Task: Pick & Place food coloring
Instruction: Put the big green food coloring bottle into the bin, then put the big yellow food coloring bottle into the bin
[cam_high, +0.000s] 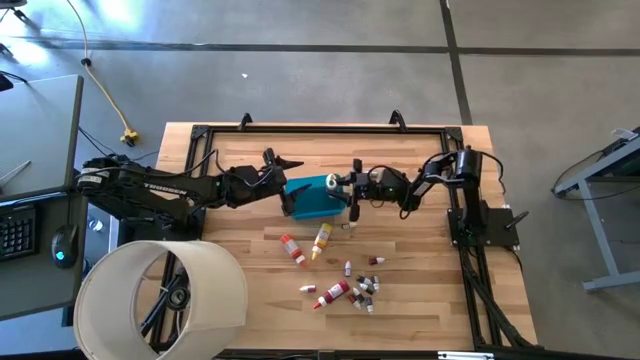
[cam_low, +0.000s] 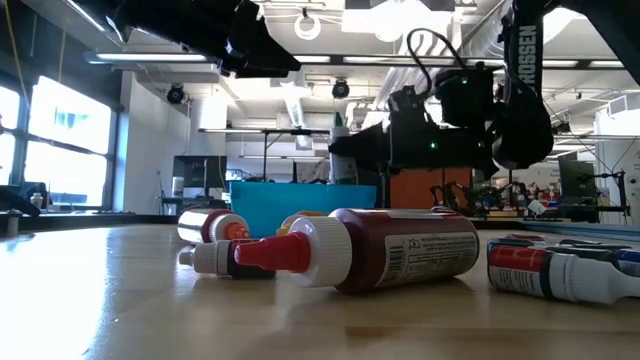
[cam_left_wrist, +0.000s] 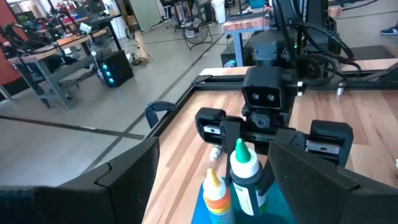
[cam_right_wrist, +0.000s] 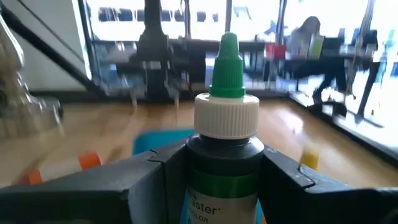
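In the high view the left gripper (cam_high: 283, 175) reaches in from nine o'clock, fingers spread, over the blue tub (cam_high: 312, 197). At three o'clock, the right gripper (cam_high: 352, 193) clamps an upright green-capped bottle (cam_right_wrist: 226, 143) over the tub's rim. Loose bottles (cam_high: 340, 290) lie at six o'clock.

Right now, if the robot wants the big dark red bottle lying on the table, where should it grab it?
Around the middle of its fat body, coming straight down from above, probably. The dark red bottle lies on its side, so both long sides are free for fingers. Its cap end narrows and might slip, and small vials crowd its other end.
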